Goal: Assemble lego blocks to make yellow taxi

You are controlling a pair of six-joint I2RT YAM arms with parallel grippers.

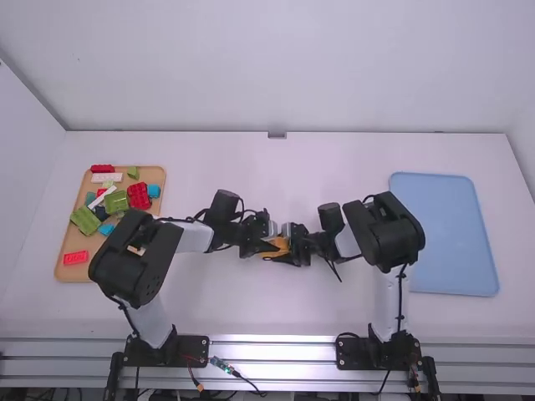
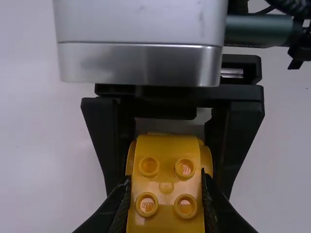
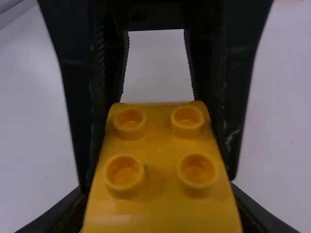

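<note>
Near the middle of the table, my left gripper [image 1: 267,247] and my right gripper [image 1: 288,249] meet nose to nose at one yellow block piece [image 1: 277,246]. In the left wrist view, the left gripper [image 2: 166,206] is shut on the near end of the studded yellow piece [image 2: 166,189]; the right gripper's black fingers flank its far end, where rounded yellow sides bulge out. In the right wrist view, the right gripper [image 3: 160,209] is shut on the yellow piece [image 3: 158,167], studs showing, between the left gripper's fingers farther off. Its underside is hidden.
At the left stands a wooden tray [image 1: 71,272] of loose blocks, among them a red brick [image 1: 76,257], a green brick [image 1: 84,220] and several blue ones. A blue tray [image 1: 445,234] lies at the right, beyond the right arm's elbow.
</note>
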